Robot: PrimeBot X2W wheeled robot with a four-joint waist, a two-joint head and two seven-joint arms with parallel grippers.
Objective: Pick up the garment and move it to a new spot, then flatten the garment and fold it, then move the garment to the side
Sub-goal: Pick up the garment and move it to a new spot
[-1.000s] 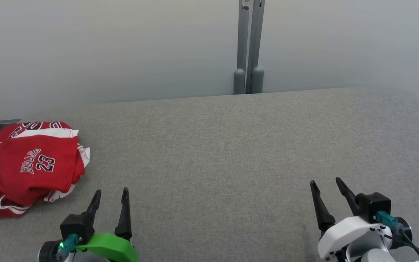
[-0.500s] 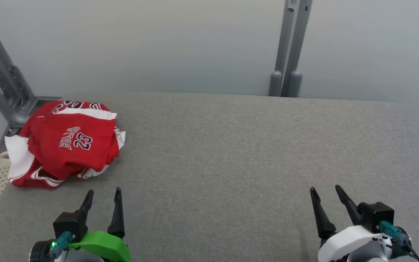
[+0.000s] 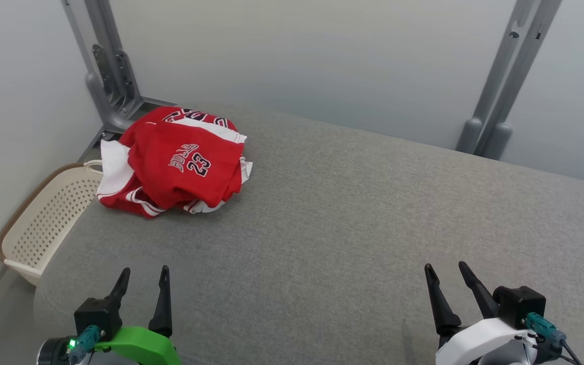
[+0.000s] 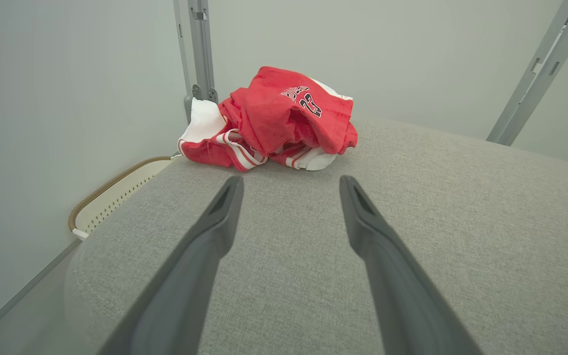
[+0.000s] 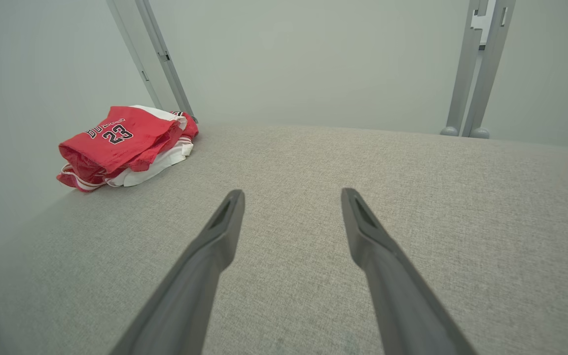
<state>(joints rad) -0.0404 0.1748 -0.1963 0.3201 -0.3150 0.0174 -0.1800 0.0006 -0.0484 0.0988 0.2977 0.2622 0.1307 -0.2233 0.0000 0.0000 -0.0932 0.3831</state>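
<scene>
Head view: left end effector [image 3: 144,269] and right end effector [image 3: 444,265] wide, empty; best reach far-left, pinch a raised fold of red Bulls jersey [image 3: 180,162].

The basket [image 3: 43,228] is partly hidden behind the edge of the worktop [image 3: 322,228], the bunched garment [image 3: 180,167] covers its own lower layers, and the head view's bottom edge cuts off the bodies of the left hand [image 3: 145,269] and right hand [image 3: 444,265]
</scene>
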